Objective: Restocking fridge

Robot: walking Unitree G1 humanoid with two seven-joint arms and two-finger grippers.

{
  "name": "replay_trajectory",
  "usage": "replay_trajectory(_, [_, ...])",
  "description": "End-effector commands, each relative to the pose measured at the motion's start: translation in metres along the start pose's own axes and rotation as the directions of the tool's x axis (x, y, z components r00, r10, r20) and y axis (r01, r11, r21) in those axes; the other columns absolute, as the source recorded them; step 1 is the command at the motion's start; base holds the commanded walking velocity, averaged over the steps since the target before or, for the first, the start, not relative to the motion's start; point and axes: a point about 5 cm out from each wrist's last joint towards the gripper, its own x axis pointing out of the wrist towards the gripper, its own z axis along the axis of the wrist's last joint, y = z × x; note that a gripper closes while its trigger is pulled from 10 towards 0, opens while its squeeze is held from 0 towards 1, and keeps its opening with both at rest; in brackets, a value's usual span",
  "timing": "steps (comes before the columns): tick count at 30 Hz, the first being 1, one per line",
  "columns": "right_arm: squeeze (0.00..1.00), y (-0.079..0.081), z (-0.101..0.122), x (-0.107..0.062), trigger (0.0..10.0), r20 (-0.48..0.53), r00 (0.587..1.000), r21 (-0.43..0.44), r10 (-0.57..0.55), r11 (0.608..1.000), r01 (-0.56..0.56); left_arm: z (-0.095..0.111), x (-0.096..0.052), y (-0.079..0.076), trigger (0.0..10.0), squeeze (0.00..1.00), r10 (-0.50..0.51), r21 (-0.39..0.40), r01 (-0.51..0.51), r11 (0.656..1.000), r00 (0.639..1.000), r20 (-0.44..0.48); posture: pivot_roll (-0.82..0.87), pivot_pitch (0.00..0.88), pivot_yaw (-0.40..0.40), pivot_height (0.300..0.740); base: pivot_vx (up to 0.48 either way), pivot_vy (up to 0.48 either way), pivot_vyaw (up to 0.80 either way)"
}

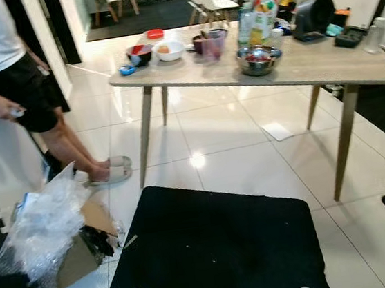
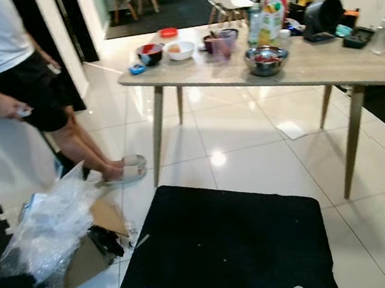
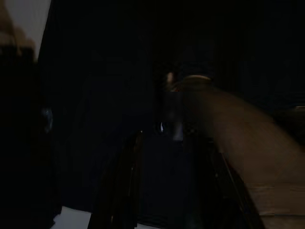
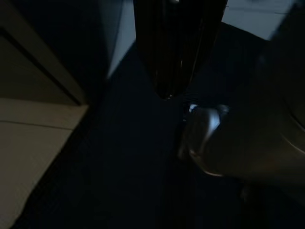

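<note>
I can't tell either hand's state; both hang idle. Groceries sit on the tabletop (image 1: 350,63) ahead. Walking there, I risk the box (image 1: 79,251) or the person (image 1: 10,67).

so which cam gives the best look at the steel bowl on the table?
The right eye view: the steel bowl sits right of frame centre there, reddish contents visible. The left eye view shows the same bowl on the table, slightly blurrier. Both wrist views are dark and point at the floor.

Shiny white tile floor (image 1: 234,146) everywhere

Wooden table (image 1: 323,66) on angled legs, black mat (image 1: 218,245) in front, white chairs (image 1: 207,0) way back.
</note>
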Motion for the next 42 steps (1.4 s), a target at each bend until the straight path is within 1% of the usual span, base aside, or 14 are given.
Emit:
replay_trajectory(1, [0.0,0.0049,0.0119,0.0026,10.0,0.036,0.999,-0.005,0.01,1.0,-0.01,-0.0111,-0.002,0.0031,10.0,0.0,0.007,0.013,-0.006,1.0,0.999,-0.051,-0.05,0.0,0.002,0.74,0.368,0.0,0.0])
replay_trajectory(17, [0.0,0.0051,0.0092,0.0027,10.0,0.02,1.0,0.012,-0.002,1.0,0.002,-0.0106,-0.0015,0.0015,10.0,0.0,-0.002,0.015,0.003,1.0,0.998,-0.055,-0.05,0.0,0.005,0.74,0.405,0.0,0.0])
replay_trajectory(20, [0.0,0.0057,0.0078,0.0029,10.0,0.005,1.0,0.008,0.0,1.0,0.0,-0.0109,-0.0016,0.0014,10.0,0.0,-0.004,0.017,0.005,1.0,0.998,-0.058,-0.05,0.0,0.004,0.74,0.447,0.0,-0.8])
replay_trajectory(31, [0.0,0.006,0.0082,0.0031,10.0,0.005,1.0,0.002,-0.006,1.0,0.006,-0.0112,-0.0015,0.0007,10.0,0.0,-0.009,0.019,0.01,1.0,0.998,-0.059,-0.05,0.0,0.004,0.74,0.435,0.0,-0.8])
replay_trajectory(42, [0.0,0.0062,0.0078,0.0031,10.0,0.001,1.0,-0.018,-0.008,1.0,0.008,-0.0113,-0.0017,0.0017,10.0,0.0,-0.006,0.031,0.008,0.999,0.998,-0.062,-0.04,0.0,0.005,0.74,0.462,0.0,0.0])
